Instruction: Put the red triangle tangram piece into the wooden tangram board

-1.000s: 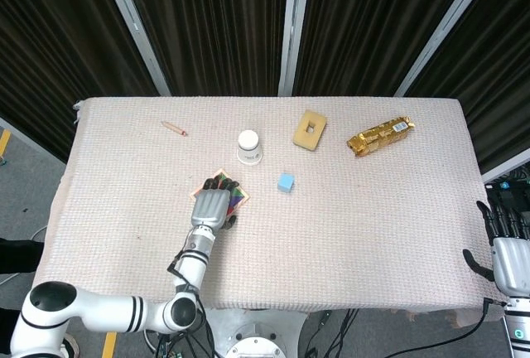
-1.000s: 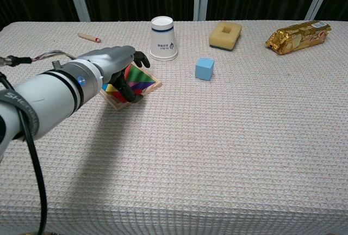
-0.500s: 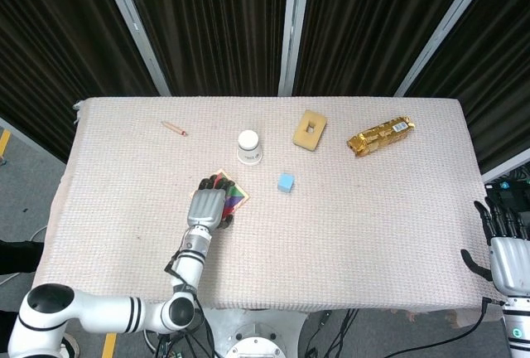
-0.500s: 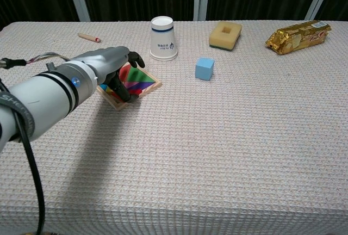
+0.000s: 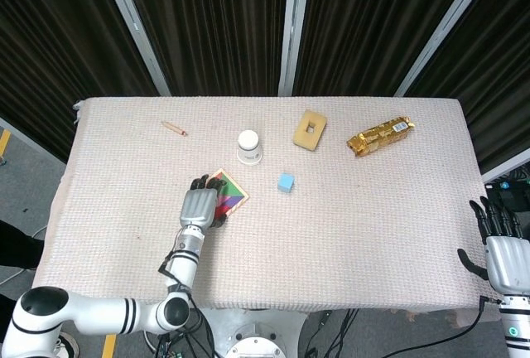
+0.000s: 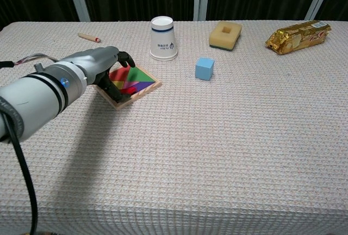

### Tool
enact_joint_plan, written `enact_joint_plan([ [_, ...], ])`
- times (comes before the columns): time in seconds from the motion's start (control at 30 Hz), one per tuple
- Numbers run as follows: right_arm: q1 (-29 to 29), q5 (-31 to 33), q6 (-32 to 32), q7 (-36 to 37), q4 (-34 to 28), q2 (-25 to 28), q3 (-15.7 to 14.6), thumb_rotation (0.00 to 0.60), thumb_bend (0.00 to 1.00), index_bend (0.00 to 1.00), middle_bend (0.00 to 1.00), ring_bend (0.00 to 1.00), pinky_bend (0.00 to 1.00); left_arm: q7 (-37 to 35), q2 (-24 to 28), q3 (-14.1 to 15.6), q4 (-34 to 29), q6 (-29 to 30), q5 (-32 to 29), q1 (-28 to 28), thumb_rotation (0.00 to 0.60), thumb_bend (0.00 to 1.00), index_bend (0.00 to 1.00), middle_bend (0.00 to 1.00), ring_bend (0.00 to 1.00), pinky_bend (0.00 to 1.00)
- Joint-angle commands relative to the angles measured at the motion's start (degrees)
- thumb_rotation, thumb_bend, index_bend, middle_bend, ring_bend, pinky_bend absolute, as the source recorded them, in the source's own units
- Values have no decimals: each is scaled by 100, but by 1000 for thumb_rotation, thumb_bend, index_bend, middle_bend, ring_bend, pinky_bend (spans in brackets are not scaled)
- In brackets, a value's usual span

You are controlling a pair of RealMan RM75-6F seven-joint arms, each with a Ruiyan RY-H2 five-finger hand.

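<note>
The left hand (image 6: 103, 69) lay over the near-left edge of the wooden tangram board (image 6: 142, 87), its dark fingers curled down against that edge. Whether the fingers pinched anything could not be determined; no piece was visible between them. The red triangle tangram piece (image 6: 120, 75) lay inside the board, directly beside the fingertips, flush among the other coloured pieces. In the head view the left hand (image 5: 199, 205) covered the board's left corner, and the board (image 5: 231, 191) showed to its right.

The step in hand appeared to be drawing the hand away to the left, off the board. By judgement, the placement was essentially complete.

The next move would call for confirming that the piece sat flat in its recess, then lifting the fingers straight up and drawing the hand fully away without dragging the board or dislodging neighbouring pieces. The paper cup (image 6: 163, 38) stood just beyond the hand and should be avoided on withdrawal.

The right hand (image 5: 501, 252) hung off the table's far right edge, fingers apart, holding nothing.
</note>
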Motion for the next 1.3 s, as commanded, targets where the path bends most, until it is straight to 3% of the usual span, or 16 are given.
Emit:
enact_joint_plan([
  [0.03, 5, -2, -2, -11, -13, 4, 1, 600, 176, 0, 0, 0, 0, 30, 29, 14, -15, 22, 7, 19, 600, 308, 173, 123, 0, 91],
  [0.7, 22, -16, 8, -98, -121, 51, 7, 600, 176, 0, 0, 0, 0, -49, 152, -11, -308, 1, 89, 106, 600, 311, 176, 122, 0, 89],
  [0.9, 4, -38, 65, -84, -141, 76, 12, 600, 176, 0, 0, 0, 0, -93, 513, 44, -823, 456, 547, 286, 600, 310, 176, 123, 0, 89],
  [1.03, -47, -72, 165, -32, -156, 93, 3, 600, 176, 0, 0, 0, 0, -549, 1133, 585, -1368, 1051, 1395, 891, 600, 309, 176, 126, 0, 90],
  [1.13, -98, -81, 251, 41, -125, 65, 0, 600, 176, 0, 0, 0, 0, -1338, 1613, 1210, -1559, 1553, 2238, 1573, 600, 280, 180, 142, 0, 95],
  [1.3, -192, -134, 415, 276, 48, -133, -27, 600, 176, 0, 0, 0, 0, -2421, 1949, 2316, -650, 2416, 4011, 2482, 600, 233, 214, 156, 18, 104],
])
